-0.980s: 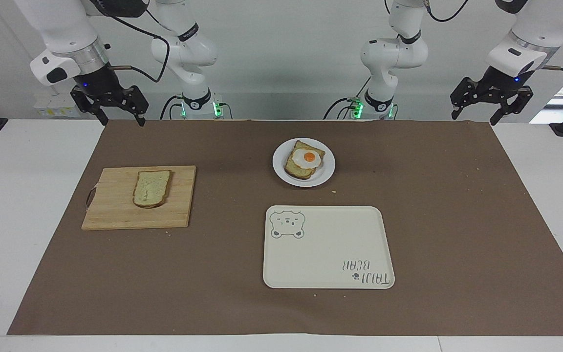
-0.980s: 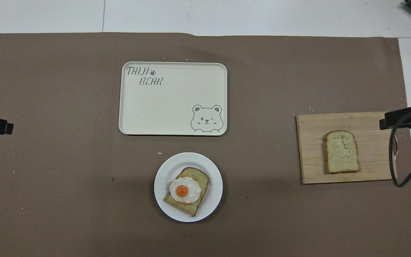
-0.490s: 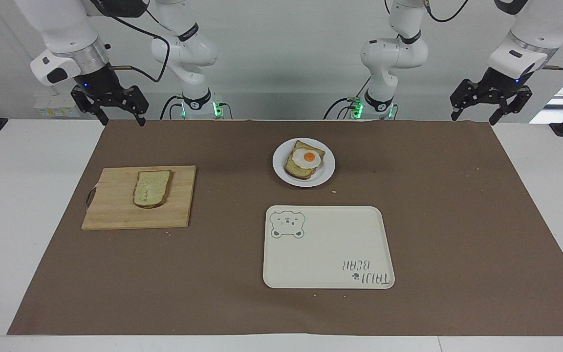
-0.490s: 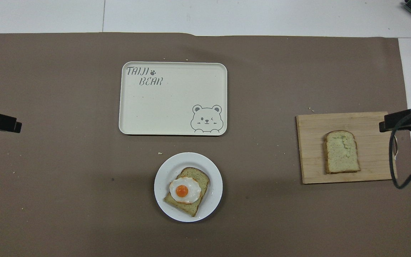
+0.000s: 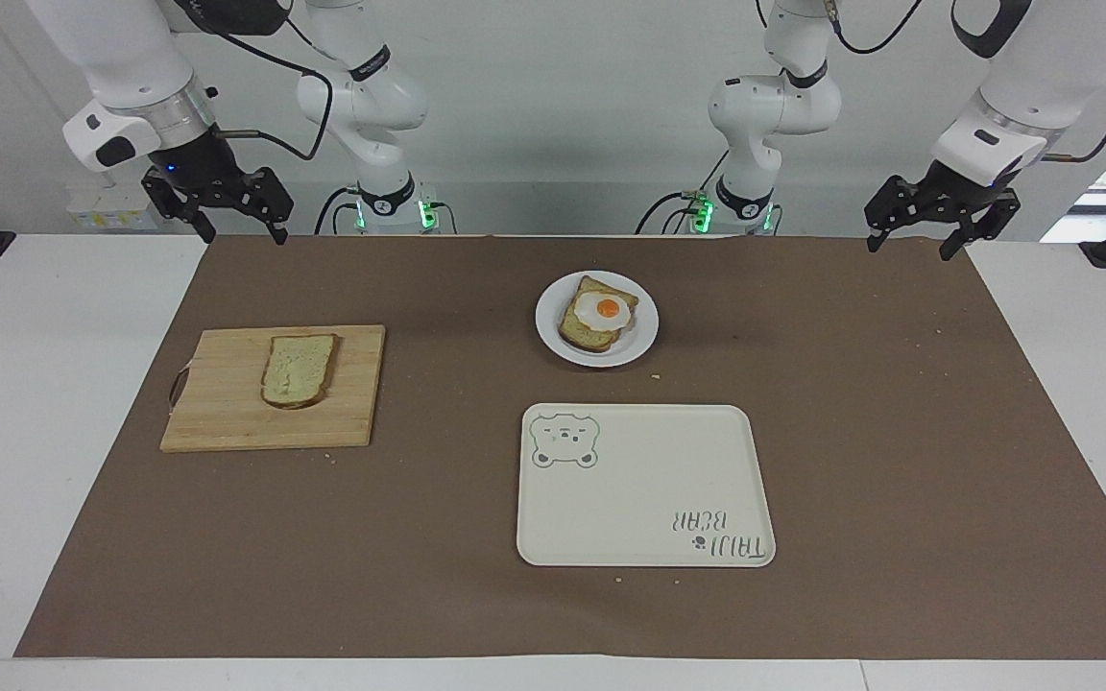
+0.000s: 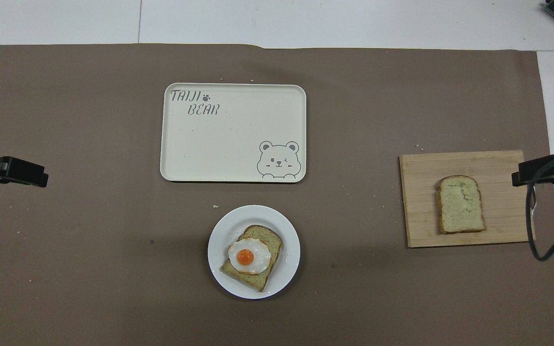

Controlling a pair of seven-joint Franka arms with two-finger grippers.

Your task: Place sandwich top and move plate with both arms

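Note:
The sandwich top (image 5: 298,370), a plain bread slice, lies on a wooden cutting board (image 5: 227,413) toward the right arm's end of the table; it also shows in the overhead view (image 6: 460,204). The small white plate (image 5: 549,331) sits mid-table and bears a bread slice with a fried egg (image 5: 597,314); the plate also shows in the overhead view (image 6: 219,240). My right gripper (image 5: 239,232) is open and empty, raised by the board's outer end. My left gripper (image 5: 908,248) is open and empty, raised over the mat at the left arm's end.
A cream rectangular tray with a bear drawing (image 5: 644,485) lies beside the plate, farther from the robots. A brown mat (image 5: 899,432) covers most of the white table. Small crumbs are scattered on the mat.
My left gripper has moved inward over the mat, toward the middle of the table. My right gripper has hardly moved. Bread, plate and tray stay where they were.

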